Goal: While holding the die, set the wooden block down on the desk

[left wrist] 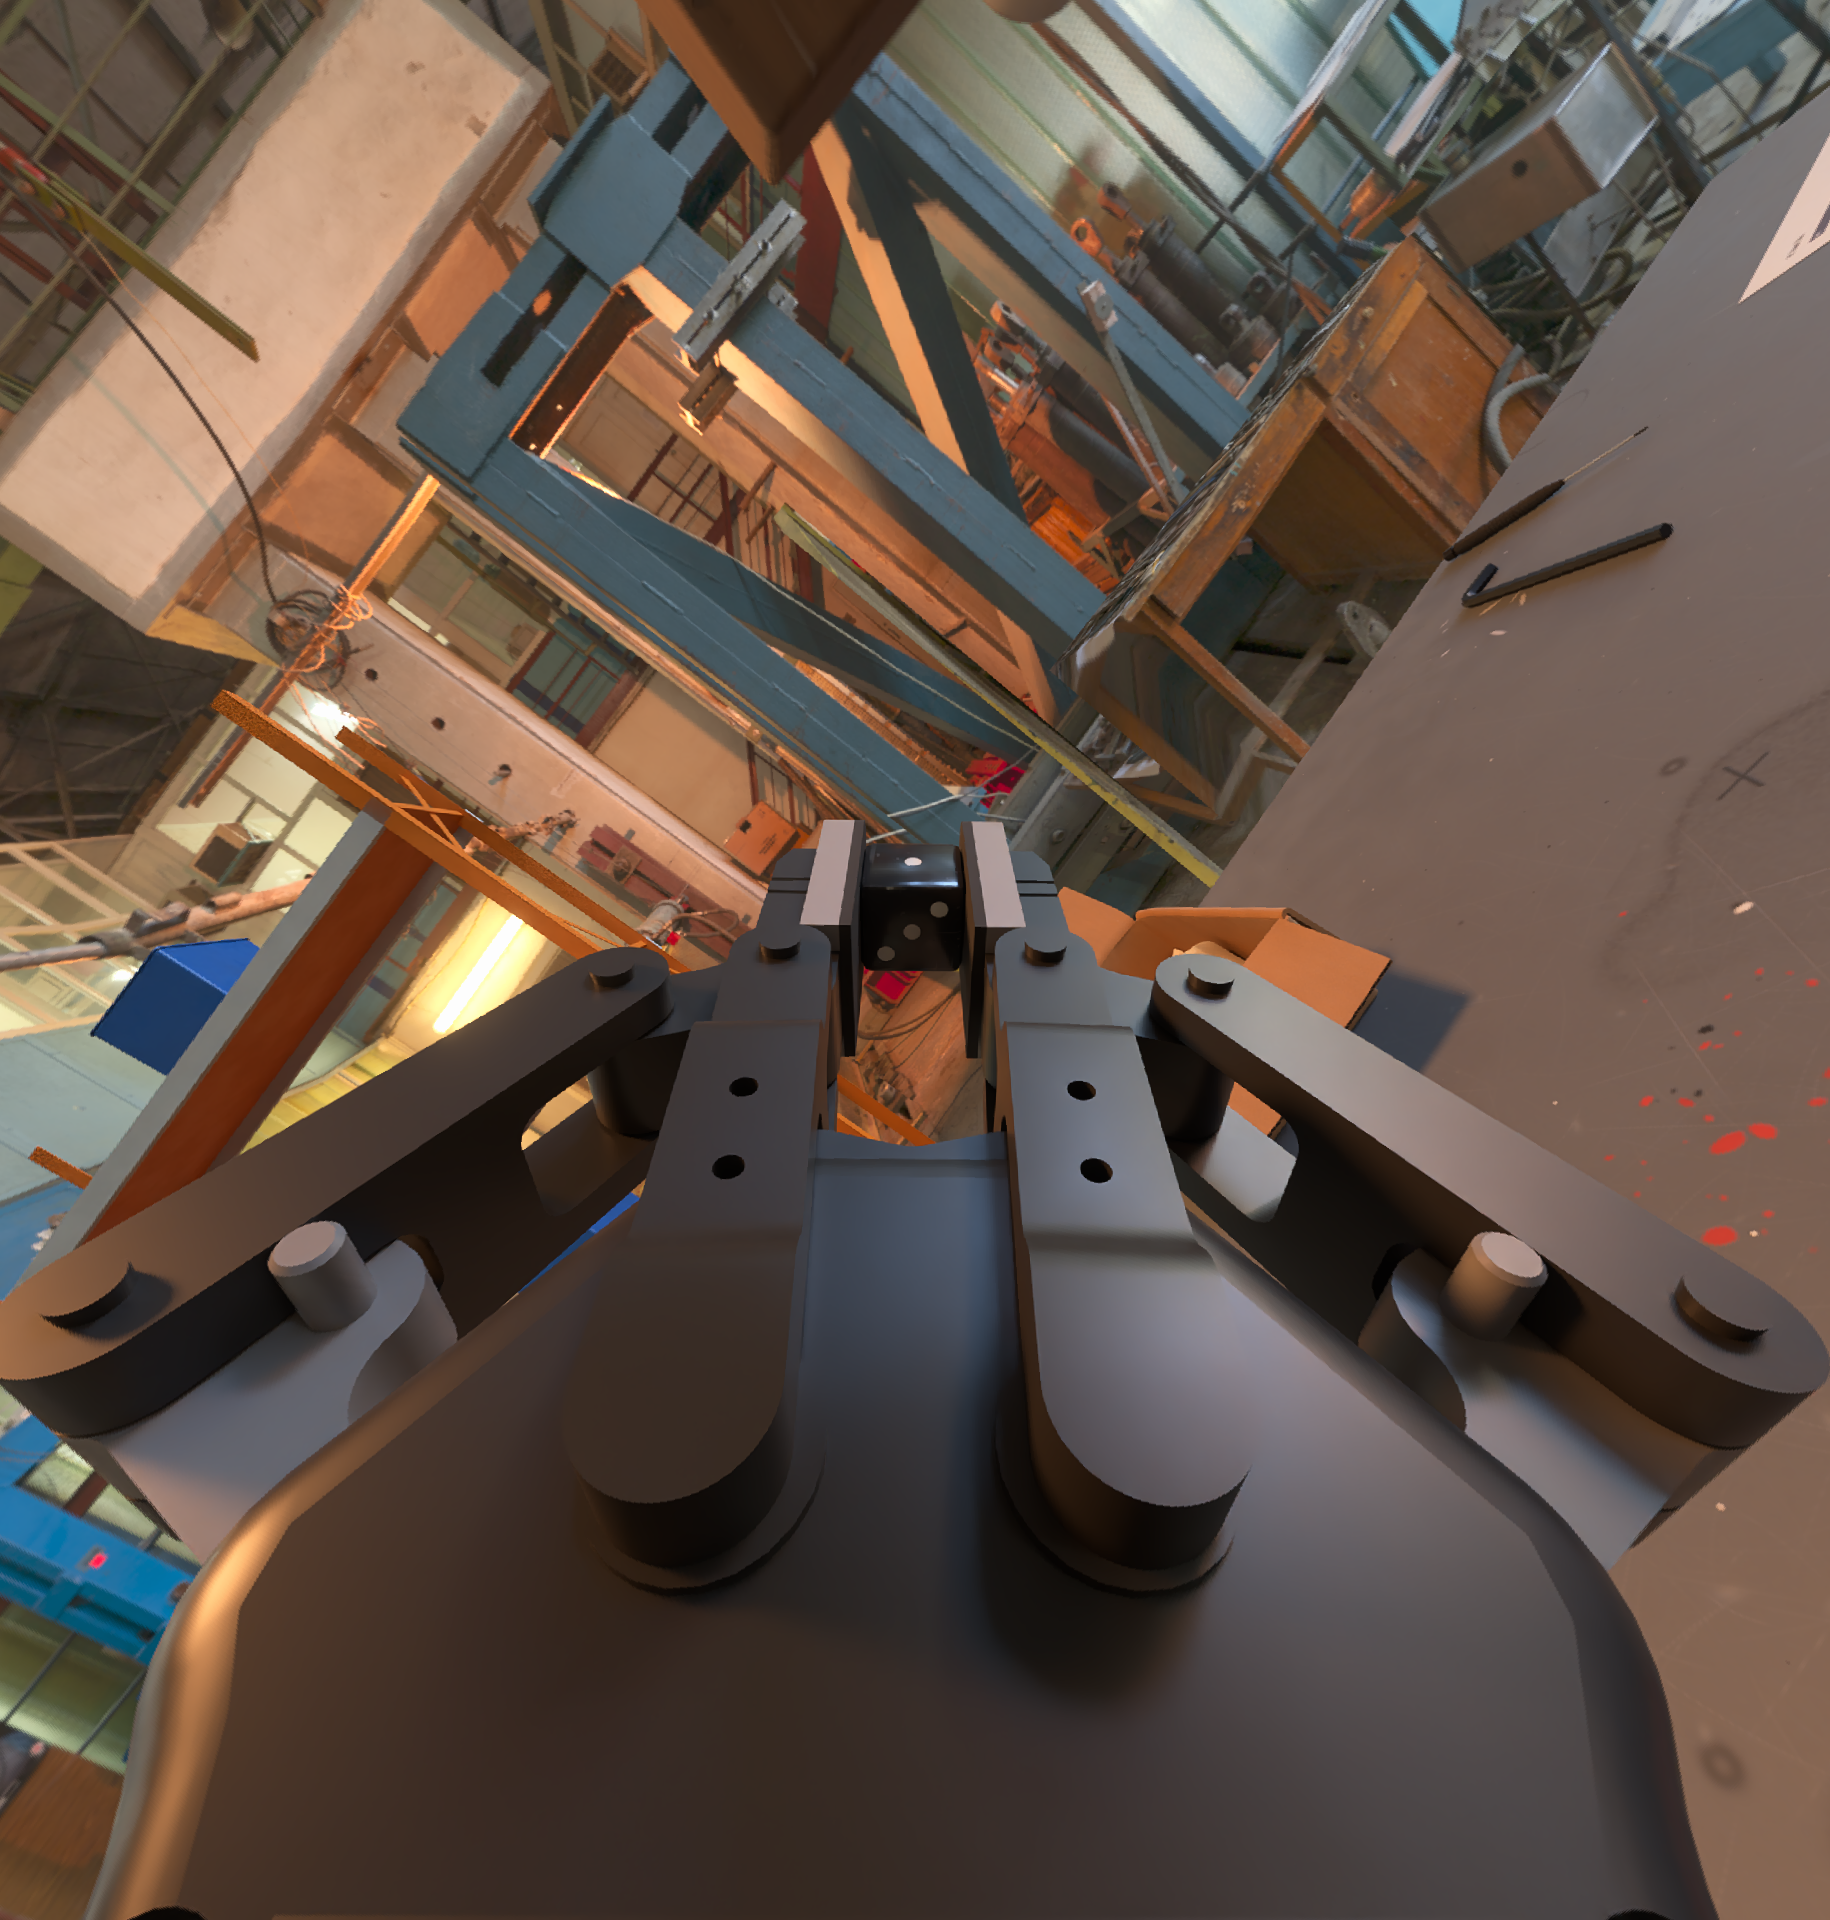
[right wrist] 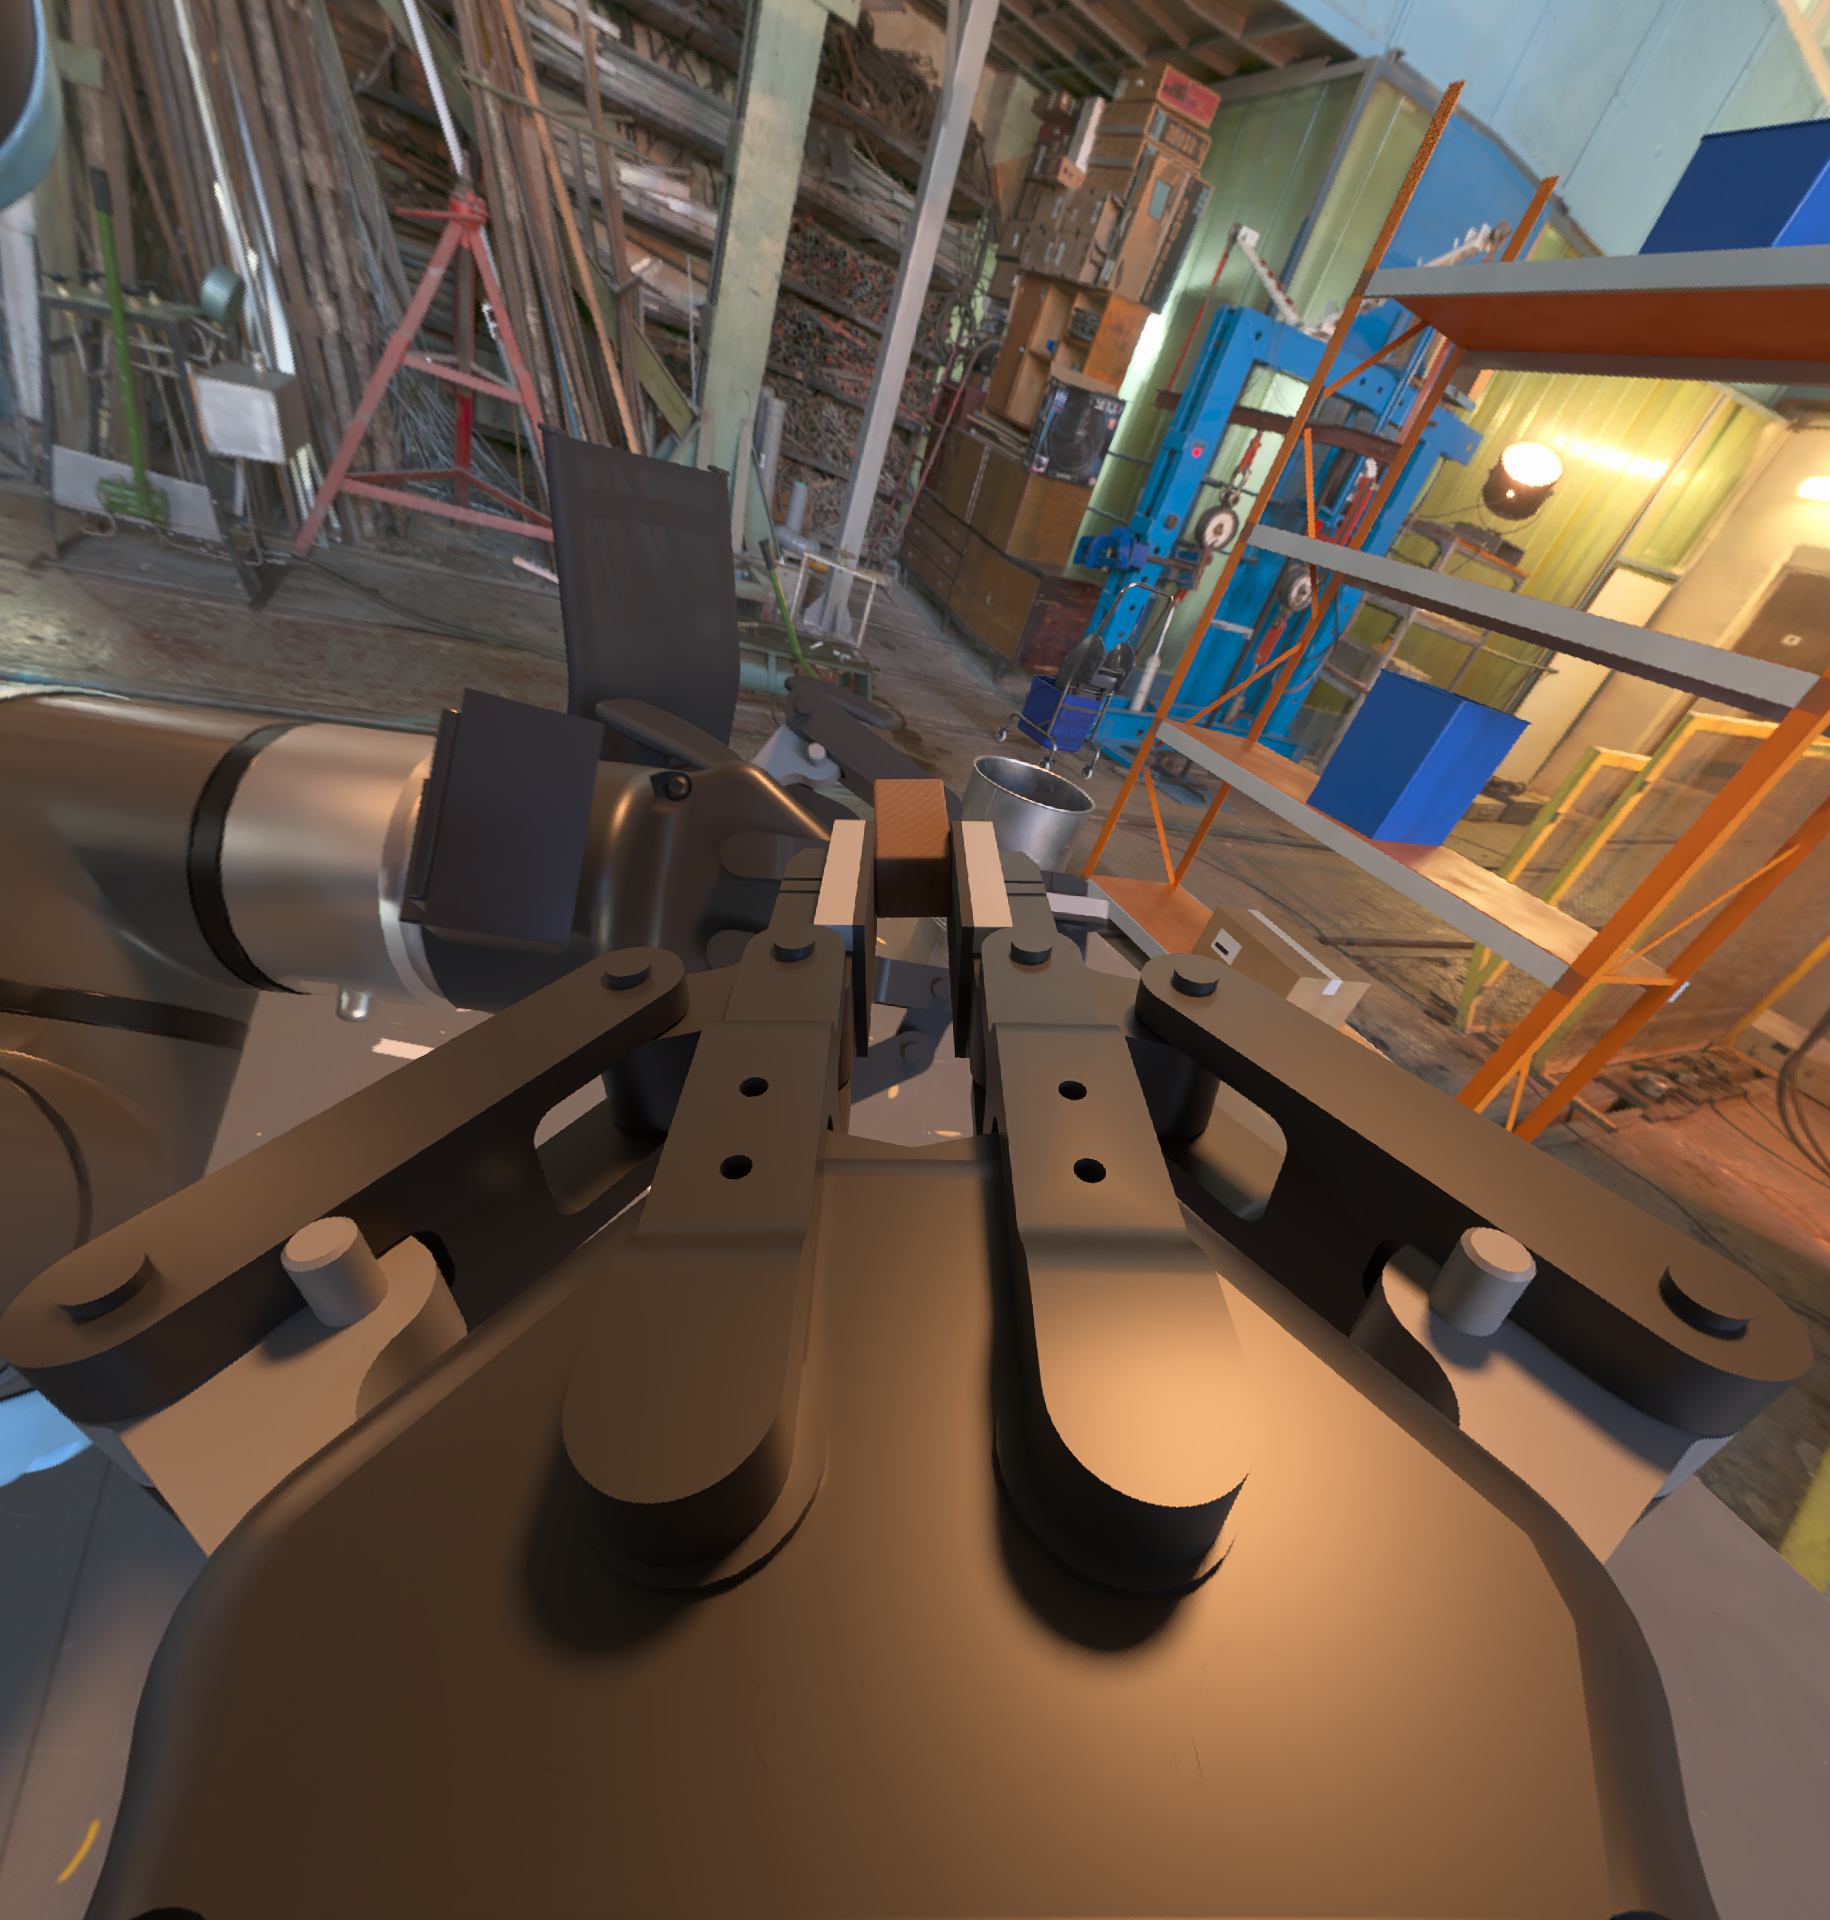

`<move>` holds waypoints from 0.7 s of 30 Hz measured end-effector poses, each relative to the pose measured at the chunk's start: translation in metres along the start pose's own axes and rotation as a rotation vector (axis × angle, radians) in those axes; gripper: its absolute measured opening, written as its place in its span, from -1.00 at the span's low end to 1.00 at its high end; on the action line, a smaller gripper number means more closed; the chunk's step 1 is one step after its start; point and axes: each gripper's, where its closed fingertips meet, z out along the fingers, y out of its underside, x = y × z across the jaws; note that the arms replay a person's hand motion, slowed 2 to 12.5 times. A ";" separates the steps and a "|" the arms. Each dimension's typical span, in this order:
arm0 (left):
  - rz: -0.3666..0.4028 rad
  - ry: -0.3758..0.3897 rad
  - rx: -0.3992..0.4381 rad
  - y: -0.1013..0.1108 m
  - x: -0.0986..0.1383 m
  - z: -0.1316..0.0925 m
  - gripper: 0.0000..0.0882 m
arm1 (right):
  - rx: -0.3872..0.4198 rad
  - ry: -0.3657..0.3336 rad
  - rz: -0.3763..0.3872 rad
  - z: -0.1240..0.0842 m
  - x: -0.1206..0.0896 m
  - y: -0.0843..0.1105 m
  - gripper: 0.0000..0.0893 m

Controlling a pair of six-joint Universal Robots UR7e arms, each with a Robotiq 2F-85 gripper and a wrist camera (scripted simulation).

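In the left wrist view, my left gripper (left wrist: 913, 883) is shut on a black die (left wrist: 911, 909) with white pips, held in the air beside the dark grey desk (left wrist: 1617, 831) on the right. The wooden block (left wrist: 786, 73) shows at the top edge of that view. In the right wrist view, my right gripper (right wrist: 911, 868) is shut on the brown wooden block (right wrist: 909, 847), held up off the desk. The left arm (right wrist: 371, 842) reaches in from the left just behind the block.
On the desk lie a black hex key (left wrist: 1565, 566), a thin rod (left wrist: 1534, 499), a white sheet (left wrist: 1825, 197) and an open cardboard box (left wrist: 1254, 945). An orange shelf rack (right wrist: 1513, 623) with blue bins (right wrist: 1410, 753), a metal bucket (right wrist: 1025, 816) and a chair (right wrist: 641, 603) stand beyond.
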 end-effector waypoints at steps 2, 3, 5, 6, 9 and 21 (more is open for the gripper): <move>0.005 0.002 -0.002 0.001 0.000 0.000 -0.64 | -0.012 0.012 -0.006 -0.001 0.005 0.003 -0.72; 0.008 0.002 -0.003 0.001 0.000 0.000 -0.64 | -0.017 0.016 -0.006 -0.002 0.007 0.005 -0.72; 0.012 -0.001 -0.007 0.002 -0.001 0.000 -0.64 | -0.019 0.015 0.006 -0.003 0.010 0.006 -0.72; 0.014 -0.003 -0.008 0.002 -0.001 0.000 -0.64 | -0.019 0.013 0.014 -0.003 0.011 0.007 -0.72; 0.013 -0.005 -0.013 0.003 -0.002 0.000 -0.64 | -0.005 -0.004 0.044 -0.004 0.011 0.005 -0.72; 0.066 0.008 -0.028 0.005 0.003 0.002 -0.64 | -0.015 0.008 0.054 -0.003 0.018 0.011 -0.72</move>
